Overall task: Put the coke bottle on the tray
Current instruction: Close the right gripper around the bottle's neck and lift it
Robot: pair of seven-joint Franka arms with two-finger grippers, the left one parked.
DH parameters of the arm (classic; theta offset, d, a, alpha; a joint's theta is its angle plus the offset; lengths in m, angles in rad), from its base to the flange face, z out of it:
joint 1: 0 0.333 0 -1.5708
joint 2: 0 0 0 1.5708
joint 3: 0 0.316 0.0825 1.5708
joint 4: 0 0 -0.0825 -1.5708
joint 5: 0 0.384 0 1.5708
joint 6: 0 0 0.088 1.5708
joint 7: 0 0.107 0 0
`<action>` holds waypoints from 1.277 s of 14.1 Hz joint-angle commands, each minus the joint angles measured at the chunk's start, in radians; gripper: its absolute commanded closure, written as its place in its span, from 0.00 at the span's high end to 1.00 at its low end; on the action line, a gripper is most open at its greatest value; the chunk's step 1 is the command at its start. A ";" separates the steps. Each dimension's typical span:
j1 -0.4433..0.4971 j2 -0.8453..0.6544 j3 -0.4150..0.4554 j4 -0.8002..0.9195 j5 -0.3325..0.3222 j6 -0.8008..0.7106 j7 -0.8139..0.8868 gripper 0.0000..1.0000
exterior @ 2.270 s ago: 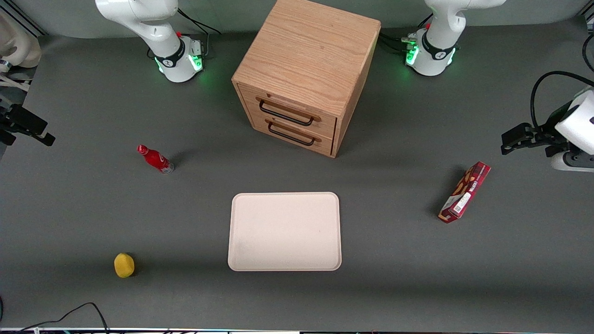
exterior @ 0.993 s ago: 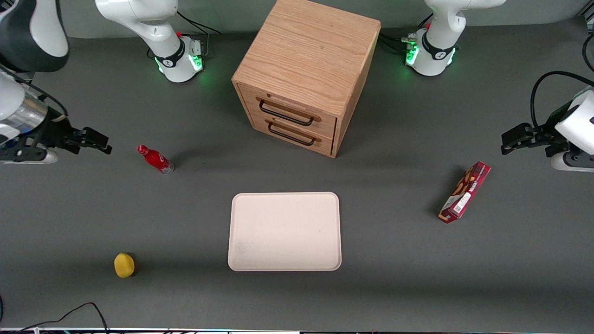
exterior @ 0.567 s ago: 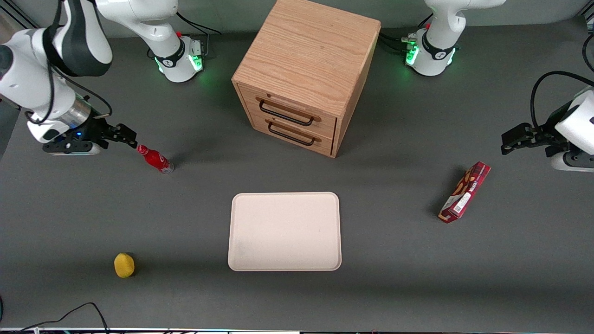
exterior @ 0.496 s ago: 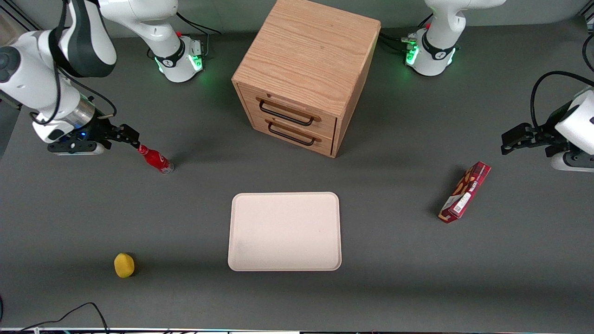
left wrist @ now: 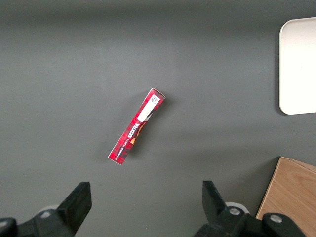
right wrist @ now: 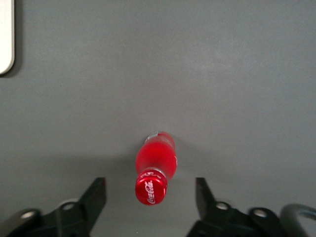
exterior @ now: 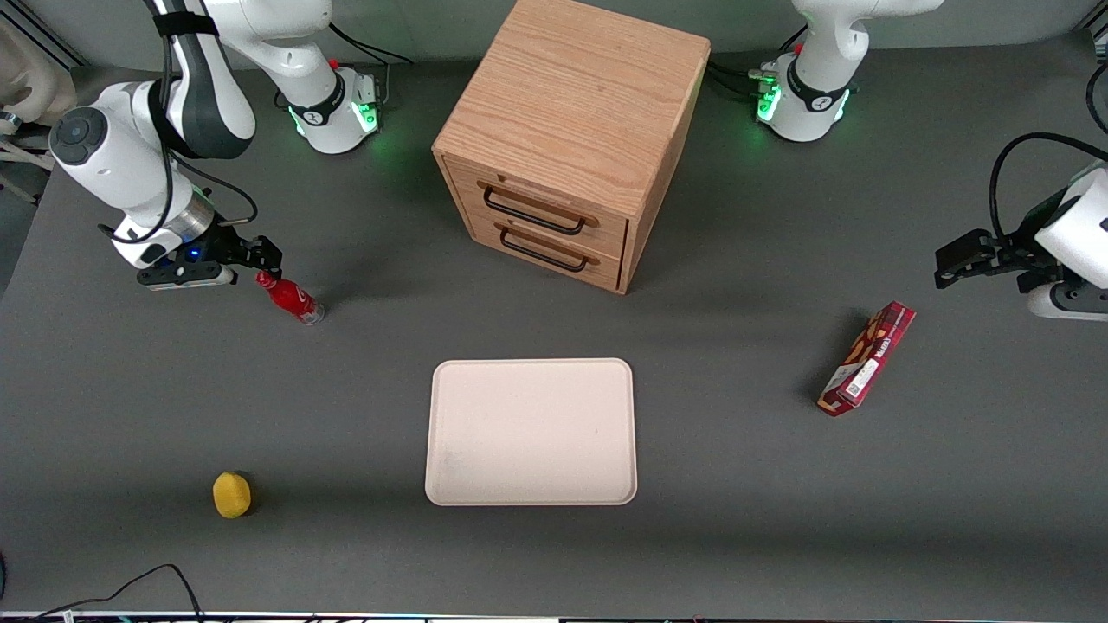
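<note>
Tool spread wide above coke bottle cap — lower straight, clamp body, then carry to tray.

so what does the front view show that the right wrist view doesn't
Only the front view shows the wooden cabinet, the red snack box, the yellow fruit and the whole tray.

Only the right wrist view looks straight down on the coke bottle, with its cap sitting between the open jaws of the gripper, which hangs just above it.

Both show the bottle standing on the grey table, apart from the tray, and the gripper by its cap; the wrist view catches only one corner of the tray.
</note>
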State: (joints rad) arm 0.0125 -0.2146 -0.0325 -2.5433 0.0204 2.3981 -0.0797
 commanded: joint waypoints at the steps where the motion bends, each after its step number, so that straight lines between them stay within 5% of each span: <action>1: -0.006 -0.016 0.002 -0.017 -0.010 0.018 -0.023 0.65; 7: -0.008 0.012 0.002 -0.057 -0.010 0.108 -0.022 0.57; 9: -0.008 0.026 0.002 -0.058 -0.010 0.119 -0.023 0.40; 12: -0.008 0.024 0.003 -0.057 -0.010 0.110 -0.023 0.00; 18: -0.005 0.029 0.106 0.073 -0.008 -0.006 0.075 0.00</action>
State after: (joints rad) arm 0.0122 -0.1901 0.0197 -2.5664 0.0200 2.4819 -0.0644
